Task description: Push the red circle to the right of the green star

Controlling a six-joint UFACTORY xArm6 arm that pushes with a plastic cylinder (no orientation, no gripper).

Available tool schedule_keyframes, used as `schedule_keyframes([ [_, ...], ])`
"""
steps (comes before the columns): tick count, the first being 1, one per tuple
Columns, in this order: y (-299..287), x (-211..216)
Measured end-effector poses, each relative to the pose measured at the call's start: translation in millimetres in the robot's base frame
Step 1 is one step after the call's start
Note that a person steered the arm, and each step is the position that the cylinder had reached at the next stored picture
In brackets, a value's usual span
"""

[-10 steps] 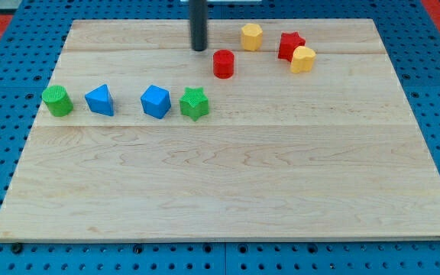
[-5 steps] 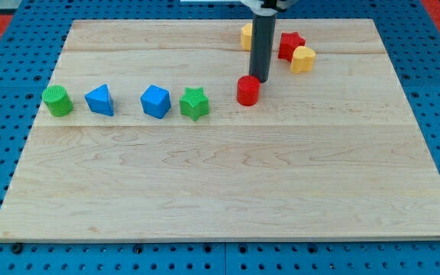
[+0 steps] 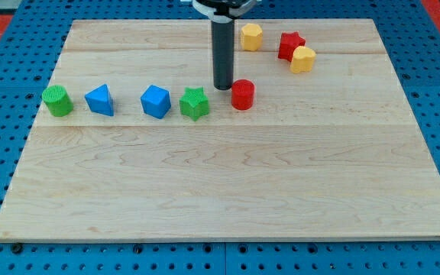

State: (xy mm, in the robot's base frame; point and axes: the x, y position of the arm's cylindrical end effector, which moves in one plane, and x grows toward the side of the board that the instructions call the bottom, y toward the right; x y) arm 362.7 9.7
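Observation:
The red circle (image 3: pixel 242 95) sits on the wooden board, a short way to the right of the green star (image 3: pixel 194 103), with a small gap between them. My tip (image 3: pixel 221 86) stands just left of the red circle and above and to the right of the green star, close to the circle's upper left side. The rod rises from it to the view's top.
A blue cube (image 3: pixel 156 101), a blue triangle block (image 3: pixel 99 100) and a green circle (image 3: pixel 56 101) line up left of the star. A yellow block (image 3: pixel 251 36), a red star (image 3: pixel 289 45) and a second yellow block (image 3: pixel 302 59) sit at the top right.
The red circle went down and right from its spot near the board's top, then slightly down-left. My tip swung from its upper left to its upper right, then back to its left.

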Motion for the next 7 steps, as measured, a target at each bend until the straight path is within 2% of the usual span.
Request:
schedule_keyframes([
  [2,38.0,1.9],
  [3,33.3,-6.8],
  [4,59.9,-26.5],
  [5,99.8,7.7],
  [6,84.6,23.4],
  [7,67.4,17.0],
])
